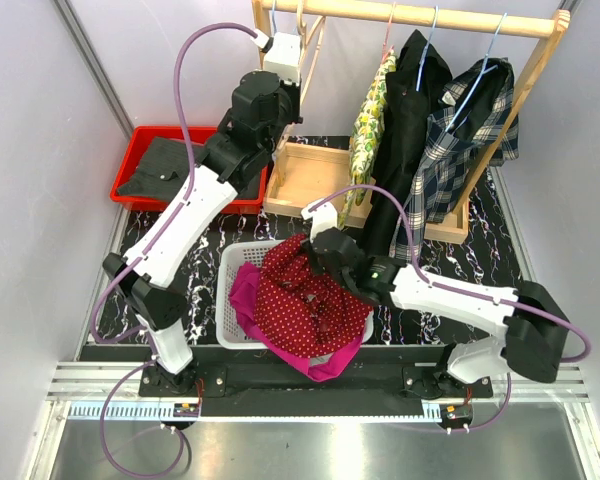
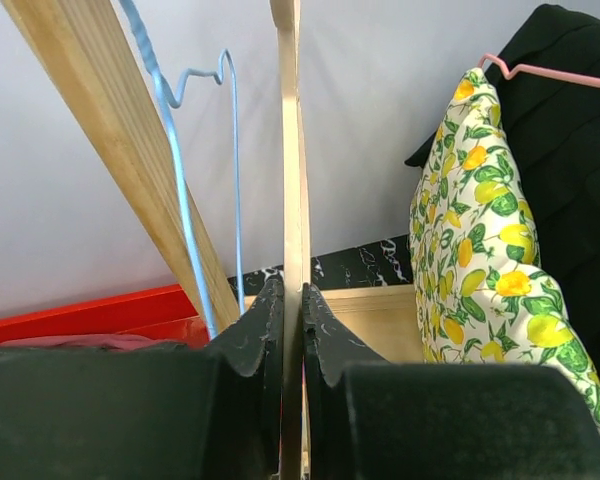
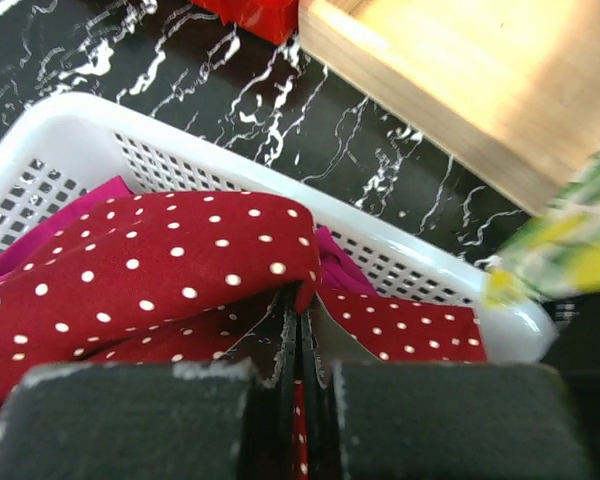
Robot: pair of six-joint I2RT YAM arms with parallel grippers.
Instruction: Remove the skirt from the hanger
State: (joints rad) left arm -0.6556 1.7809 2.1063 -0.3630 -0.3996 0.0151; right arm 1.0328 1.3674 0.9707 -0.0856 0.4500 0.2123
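Note:
The skirt (image 1: 302,298) is dark red with white dots and lies bunched over the white basket (image 1: 232,262). My right gripper (image 1: 317,246) is shut on a fold of the skirt (image 3: 150,260), just above the basket rim (image 3: 410,265); the right wrist view shows my gripper (image 3: 298,318) with cloth between the closed jaws. My left gripper (image 1: 280,48) is up at the rack's left end, shut on a thin wooden hanger (image 2: 294,150); the left wrist view shows my gripper (image 2: 292,300) with the strip clamped between the jaws. No cloth shows on that hanger.
A magenta cloth (image 1: 244,300) lies under the skirt in the basket. The wooden rack (image 1: 410,15) holds a lemon-print garment (image 1: 368,125), a black one (image 1: 412,130) and a plaid one (image 1: 472,130). A bare blue wire hanger (image 2: 178,190) hangs beside my left gripper. A red bin (image 1: 140,145) stands at the back left.

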